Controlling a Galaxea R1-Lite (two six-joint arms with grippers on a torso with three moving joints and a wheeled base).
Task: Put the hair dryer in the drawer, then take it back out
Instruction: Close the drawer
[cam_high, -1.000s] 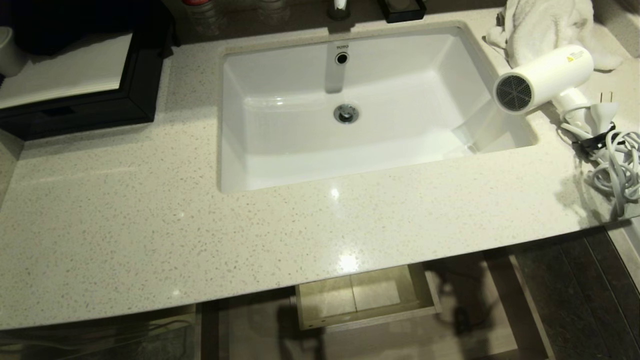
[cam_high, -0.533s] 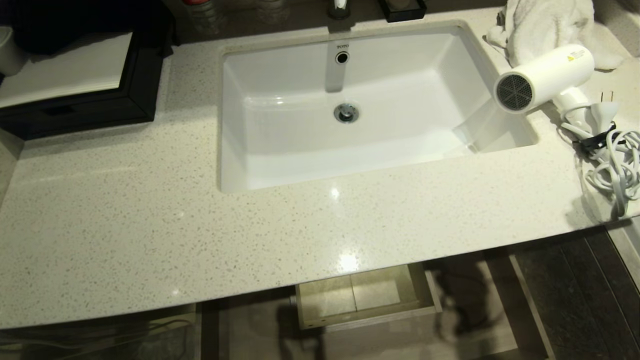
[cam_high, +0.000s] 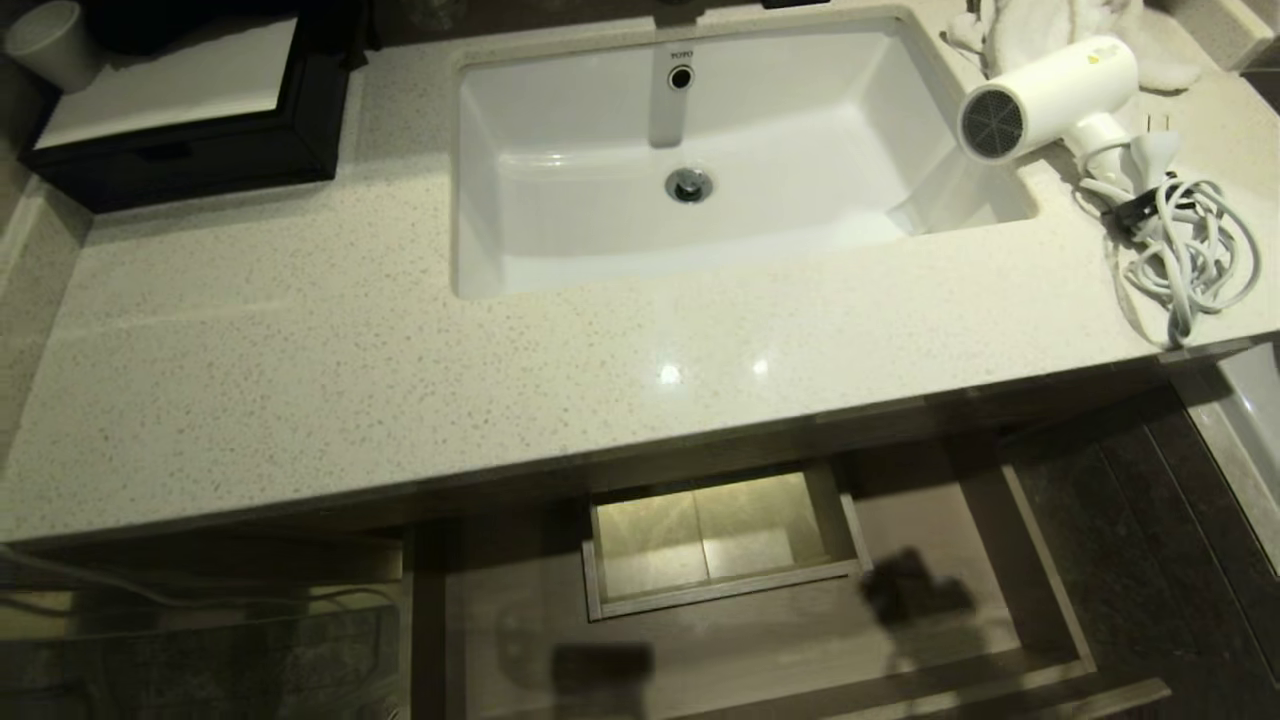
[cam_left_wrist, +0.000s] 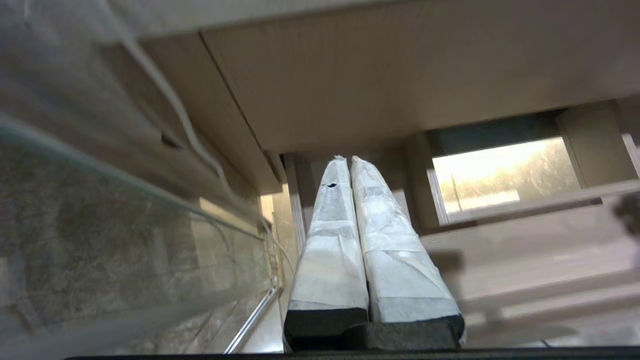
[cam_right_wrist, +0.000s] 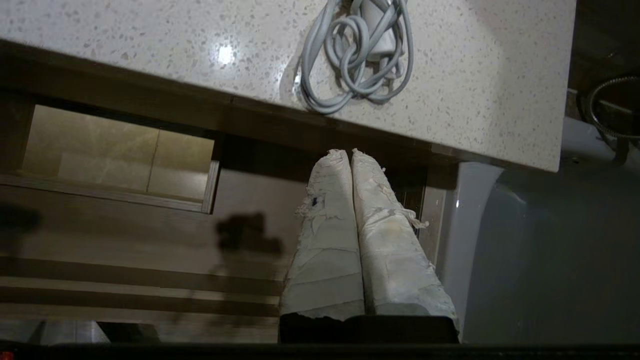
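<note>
The white hair dryer (cam_high: 1050, 95) lies on the counter at the back right, its grey grille facing the sink. Its bundled cord (cam_high: 1180, 255) lies beside it near the counter's right edge, and this cord (cam_right_wrist: 355, 55) also shows in the right wrist view. The wood-grain drawer (cam_high: 760, 640) stands pulled open below the counter, with a boxed cutout (cam_high: 715, 540) at mid-back and nothing in it. My right gripper (cam_right_wrist: 348, 152) is shut and empty, over the drawer's right end, below the counter edge. My left gripper (cam_left_wrist: 348, 159) is shut and empty, low at the drawer's left end.
A white sink (cam_high: 560, 220) fills the counter's middle. A white towel (cam_high: 1080, 25) lies behind the dryer. A black tray (cam_high: 180, 140) and a cup (cam_high: 55, 45) stand at the back left. A white fixture (cam_right_wrist: 525, 240) stands right of the drawer and a glass panel (cam_left_wrist: 100, 225) on its left.
The head camera has tipped down, so the whole scene slid up and much more of the open drawer shows. The hair dryer and cord have not moved on the counter.
</note>
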